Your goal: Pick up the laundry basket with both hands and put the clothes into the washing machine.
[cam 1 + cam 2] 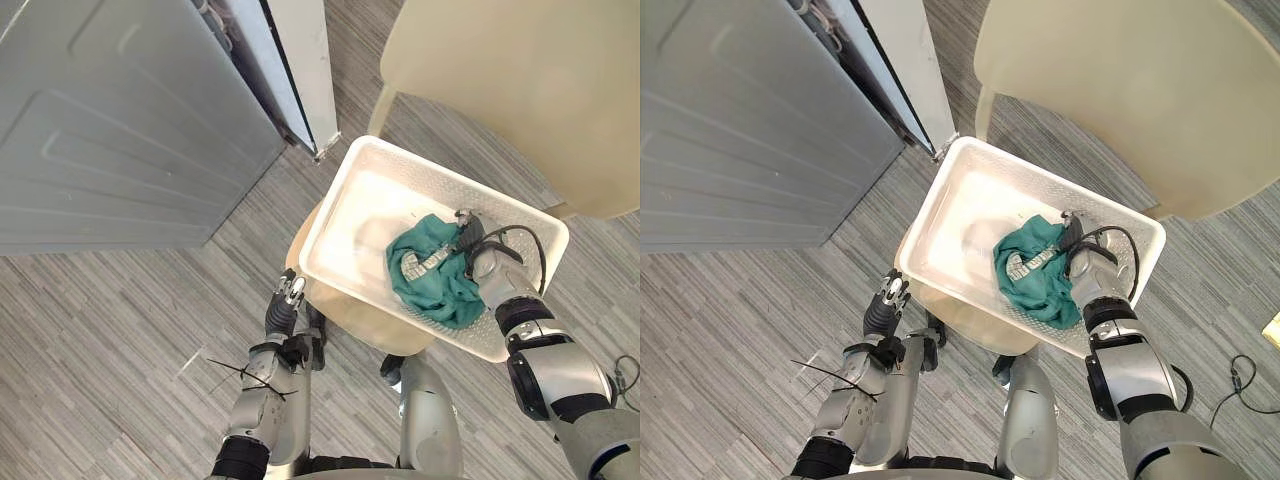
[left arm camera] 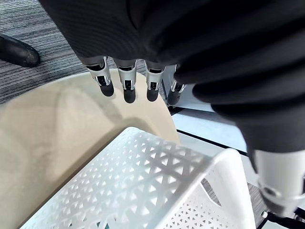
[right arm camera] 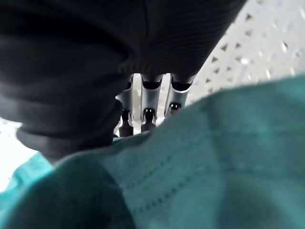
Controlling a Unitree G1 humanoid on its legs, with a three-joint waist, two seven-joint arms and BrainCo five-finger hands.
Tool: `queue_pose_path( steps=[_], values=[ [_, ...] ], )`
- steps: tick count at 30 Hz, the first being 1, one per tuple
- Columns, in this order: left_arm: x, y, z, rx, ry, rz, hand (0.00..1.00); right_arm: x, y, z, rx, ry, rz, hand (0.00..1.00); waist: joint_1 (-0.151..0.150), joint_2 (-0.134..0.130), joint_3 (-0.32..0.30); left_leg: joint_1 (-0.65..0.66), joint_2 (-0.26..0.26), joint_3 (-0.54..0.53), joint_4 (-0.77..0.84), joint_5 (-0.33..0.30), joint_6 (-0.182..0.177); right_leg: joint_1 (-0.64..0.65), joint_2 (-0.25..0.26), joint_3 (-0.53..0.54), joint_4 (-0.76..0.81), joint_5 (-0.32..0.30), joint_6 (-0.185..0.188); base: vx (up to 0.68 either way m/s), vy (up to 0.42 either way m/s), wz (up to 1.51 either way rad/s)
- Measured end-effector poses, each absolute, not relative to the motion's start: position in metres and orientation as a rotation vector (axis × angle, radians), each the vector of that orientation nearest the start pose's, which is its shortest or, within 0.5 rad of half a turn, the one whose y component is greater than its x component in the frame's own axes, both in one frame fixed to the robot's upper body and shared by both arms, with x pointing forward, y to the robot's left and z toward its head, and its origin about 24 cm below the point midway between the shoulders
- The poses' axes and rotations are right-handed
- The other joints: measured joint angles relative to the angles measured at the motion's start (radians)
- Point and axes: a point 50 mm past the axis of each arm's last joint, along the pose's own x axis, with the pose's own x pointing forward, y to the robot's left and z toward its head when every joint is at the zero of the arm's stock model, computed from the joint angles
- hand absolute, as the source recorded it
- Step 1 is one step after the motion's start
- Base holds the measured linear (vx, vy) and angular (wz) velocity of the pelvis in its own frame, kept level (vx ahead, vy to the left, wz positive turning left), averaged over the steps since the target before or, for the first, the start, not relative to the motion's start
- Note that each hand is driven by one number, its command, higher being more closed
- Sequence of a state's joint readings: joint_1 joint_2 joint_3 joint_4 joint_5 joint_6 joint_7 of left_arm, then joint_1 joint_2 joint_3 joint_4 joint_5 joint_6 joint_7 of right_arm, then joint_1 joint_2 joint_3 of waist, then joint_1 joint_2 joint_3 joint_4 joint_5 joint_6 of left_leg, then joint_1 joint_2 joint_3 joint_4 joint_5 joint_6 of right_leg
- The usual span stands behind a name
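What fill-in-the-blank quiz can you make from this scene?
The right hand lies on the green garment inside the ____. The left hand holds ____. The basket is ____ in colour.
Missing words: basket; nothing; white.

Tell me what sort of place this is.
Probably a laundry corner: a white perforated laundry basket holding a teal garment, a large grey ribbed appliance casing beside it, likely the washing machine, and grey plank flooring.

Right hand (image 1: 468,240) half buried (in teal cloth (image 1: 445,292)).
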State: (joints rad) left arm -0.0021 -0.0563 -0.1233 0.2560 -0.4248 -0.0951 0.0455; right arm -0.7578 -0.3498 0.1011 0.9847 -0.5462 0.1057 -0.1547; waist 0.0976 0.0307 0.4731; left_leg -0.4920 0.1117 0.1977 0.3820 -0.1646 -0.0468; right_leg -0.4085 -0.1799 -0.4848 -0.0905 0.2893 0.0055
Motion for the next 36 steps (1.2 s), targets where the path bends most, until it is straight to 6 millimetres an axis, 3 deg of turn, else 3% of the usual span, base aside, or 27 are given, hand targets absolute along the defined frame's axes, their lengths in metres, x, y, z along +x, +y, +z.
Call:
queue_pose_path(
  steps=[5,7,13,17,22,25,27,30,36],
  values=[
    [0.247,0.116,-0.002,-0.466,0.163,0.022,0.00,0.353,-0.166,0.040,-0.579,0.199,-0.030,1.00,-0.002,0.004,-0.006,0.077,0.032,0.041,-0.038,0.014,-0.022,0.031,0.034,0.039,-0.006,-0.007,-0.010,0.05,0.012,-0.26],
    [0.246,0.122,-0.004,-0.466,0.166,0.051,0.00,0.339,-0.156,0.037,-0.437,0.169,-0.035,1.00,-0.003,0.004,-0.021,0.122,0.040,0.055,-0.055,0.015,-0.024,0.061,0.041,0.048,-0.006,-0.008,-0.009,0.04,0.064,-0.18],
    [0.227,0.139,-0.021,-0.425,0.225,0.107,0.00,0.312,-0.182,0.040,-0.165,0.104,-0.243,1.00,-0.007,-0.007,-0.151,0.240,0.032,0.050,-0.101,0.015,-0.024,0.163,0.040,0.045,0.000,-0.056,0.004,0.03,0.101,0.04],
    [0.211,0.152,-0.034,-0.393,0.279,0.147,0.00,0.302,-0.195,0.048,-0.061,0.049,-0.317,1.00,-0.015,-0.045,-0.198,0.308,0.033,0.049,-0.106,0.005,-0.027,0.235,0.042,0.037,-0.001,-0.077,0.019,-0.02,0.075,0.05],
    [0.195,0.163,-0.044,-0.352,0.323,0.188,0.00,0.292,-0.190,0.062,0.049,-0.052,-0.309,1.00,-0.028,-0.080,-0.262,0.365,0.049,0.053,-0.101,-0.020,-0.034,0.297,0.058,0.035,-0.007,-0.095,0.021,-0.01,0.056,-0.03],
    [0.193,0.164,-0.045,-0.316,0.328,0.182,0.00,0.290,-0.189,0.074,0.100,-0.128,-0.281,1.00,-0.028,-0.079,-0.302,0.386,0.058,0.057,-0.100,-0.025,-0.041,0.314,0.067,0.044,-0.007,-0.094,0.020,0.06,0.057,-0.07],
    [0.195,0.163,-0.043,-0.273,0.317,0.167,0.00,0.289,-0.185,0.080,0.130,-0.170,-0.247,1.00,-0.030,-0.078,-0.323,0.404,0.066,0.062,-0.096,-0.030,-0.047,0.326,0.076,0.051,-0.008,-0.094,0.019,0.06,0.061,-0.14],
    [0.206,0.159,-0.024,-0.191,0.228,0.129,0.00,0.287,-0.181,0.089,0.166,-0.216,-0.205,1.00,-0.032,-0.076,-0.333,0.420,0.080,0.070,-0.088,-0.039,-0.057,0.337,0.087,0.063,-0.008,-0.094,0.018,0.03,0.042,-0.14],
    [0.253,0.140,0.028,0.139,-0.022,-0.036,0.00,0.283,-0.157,0.108,0.226,-0.305,-0.011,1.00,-0.063,-0.073,-0.338,0.417,0.090,0.094,-0.067,-0.053,-0.055,0.332,0.094,0.088,-0.009,-0.086,0.009,-0.03,0.054,-0.12]
  ],
)
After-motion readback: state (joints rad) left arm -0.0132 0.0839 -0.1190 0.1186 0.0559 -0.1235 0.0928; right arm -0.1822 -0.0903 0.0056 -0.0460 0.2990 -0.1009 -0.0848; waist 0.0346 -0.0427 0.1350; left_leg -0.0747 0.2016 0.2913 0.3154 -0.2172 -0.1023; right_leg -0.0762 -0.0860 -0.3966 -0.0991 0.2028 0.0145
